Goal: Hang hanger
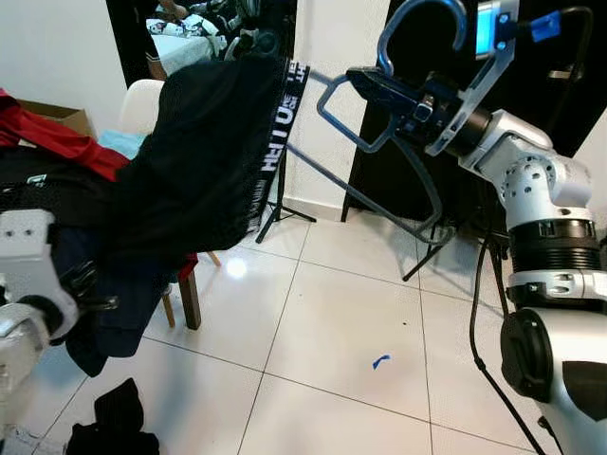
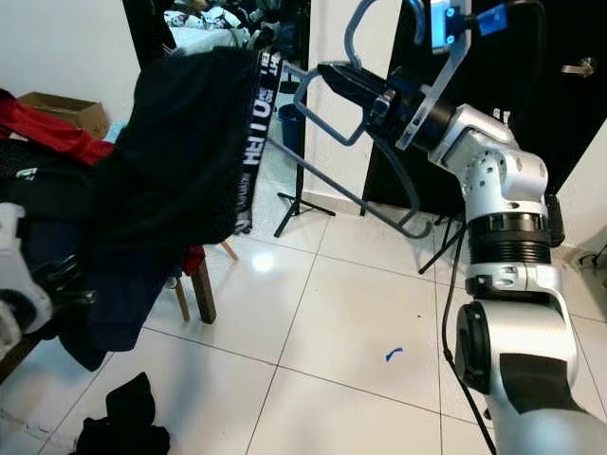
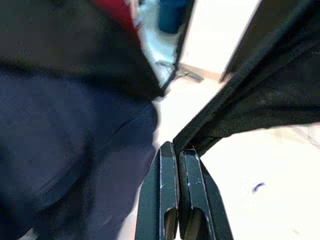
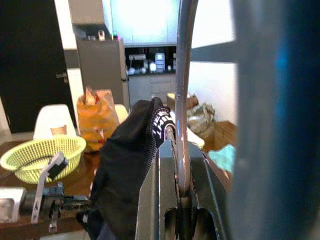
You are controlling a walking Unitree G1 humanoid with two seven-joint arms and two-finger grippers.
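Clothing dominates the left of the room: a big black garment with a white-lettered band drapes over one arm of the grey hanger, and behind it a heap of dark and red clothes lies on a wooden table. White tiled floor stretches below, with a small blue scrap on it and a black rag near the robot's feet.

The right arm reaches up and forward. Its right gripper has its fingers pressed onto the hanger's neck, just below the hook, so the hanger is held high in the air, tilted, with the garment's weight pulling its far end down. The right wrist view shows the grey wire running straight up between the two fingers.

The left gripper sits low beside the clothes pile, fingers pressed together and pinching the black garment's edge.

To my eye the step in hand is pulling the garment into place on the hanger with the left gripper; no rail is plainly visible. Doing it well means keeping the pinch firm at the neck, levelling the hanger so the garment does not slide off, and drawing the cloth along the hanger's arm.
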